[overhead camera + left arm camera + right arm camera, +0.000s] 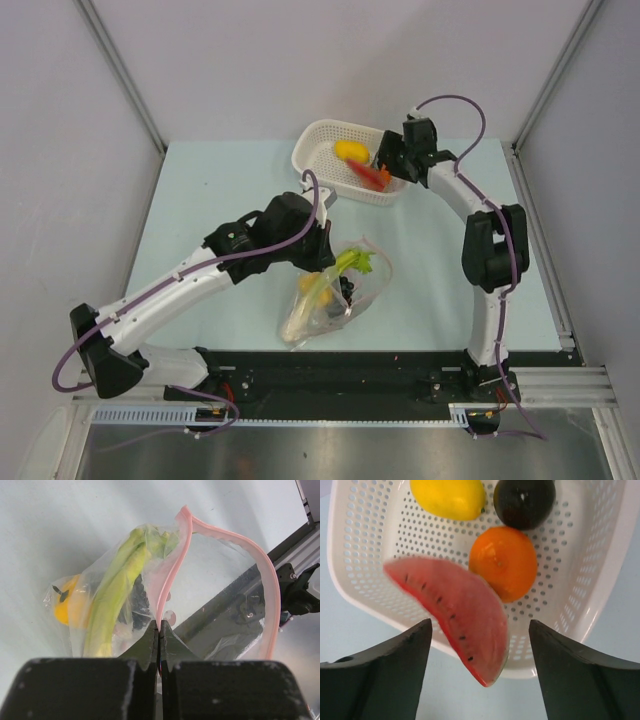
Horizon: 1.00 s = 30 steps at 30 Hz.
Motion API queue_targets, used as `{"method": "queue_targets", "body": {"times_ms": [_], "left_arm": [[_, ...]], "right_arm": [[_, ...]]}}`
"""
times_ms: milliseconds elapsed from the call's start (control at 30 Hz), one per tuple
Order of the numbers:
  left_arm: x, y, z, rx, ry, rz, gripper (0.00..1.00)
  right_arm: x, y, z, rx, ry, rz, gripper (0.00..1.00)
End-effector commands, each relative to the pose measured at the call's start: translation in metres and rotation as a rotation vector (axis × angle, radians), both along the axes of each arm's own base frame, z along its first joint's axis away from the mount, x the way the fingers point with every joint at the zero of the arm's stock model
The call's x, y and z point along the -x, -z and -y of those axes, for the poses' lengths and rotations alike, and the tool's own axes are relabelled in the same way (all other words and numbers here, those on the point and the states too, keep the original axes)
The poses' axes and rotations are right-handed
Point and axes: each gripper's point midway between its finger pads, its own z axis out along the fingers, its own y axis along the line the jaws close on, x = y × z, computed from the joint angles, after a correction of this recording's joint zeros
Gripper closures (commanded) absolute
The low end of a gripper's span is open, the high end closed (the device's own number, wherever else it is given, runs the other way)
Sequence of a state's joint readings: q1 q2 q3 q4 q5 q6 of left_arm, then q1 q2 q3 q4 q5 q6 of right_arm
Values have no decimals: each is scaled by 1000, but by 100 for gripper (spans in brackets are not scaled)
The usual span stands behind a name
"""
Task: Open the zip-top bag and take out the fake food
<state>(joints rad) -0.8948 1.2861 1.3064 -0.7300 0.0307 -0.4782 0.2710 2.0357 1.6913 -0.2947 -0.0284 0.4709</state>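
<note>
The zip-top bag [335,290] lies near the table's front with its mouth gaping. My left gripper [159,625] is shut on the bag's pink zip strip [170,575]. Inside the bag are a long green stalk [117,590], a yellow piece [65,605] and something dark. My right gripper [480,625] hangs open over the white basket [320,140]. A red watermelon slice [455,615], blurred, is between its fingers and touches neither. In the basket lie a lemon [447,497], an orange [502,562] and a dark round fruit [524,502].
The basket stands at the table's back, right of centre. A black base plate [350,365] and an aluminium rail [560,380] run along the front edge. Grey walls close in both sides and the back.
</note>
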Motion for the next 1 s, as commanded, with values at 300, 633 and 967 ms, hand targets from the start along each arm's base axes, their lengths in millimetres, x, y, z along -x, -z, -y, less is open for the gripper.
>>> {"method": "queue_targets", "body": {"times_ms": [300,633,967], "left_arm": [[8,-25,8,115,20,16,100],[4,-29,15,138,12,13,100],[-1,-34,23,154,13,14,100]], "right_arm": [[111,-62,2,132,-97,-115,7],[281,-131,-16,192,-212,12,31],[326,-118,-82,-69,-252,-72,68]]}}
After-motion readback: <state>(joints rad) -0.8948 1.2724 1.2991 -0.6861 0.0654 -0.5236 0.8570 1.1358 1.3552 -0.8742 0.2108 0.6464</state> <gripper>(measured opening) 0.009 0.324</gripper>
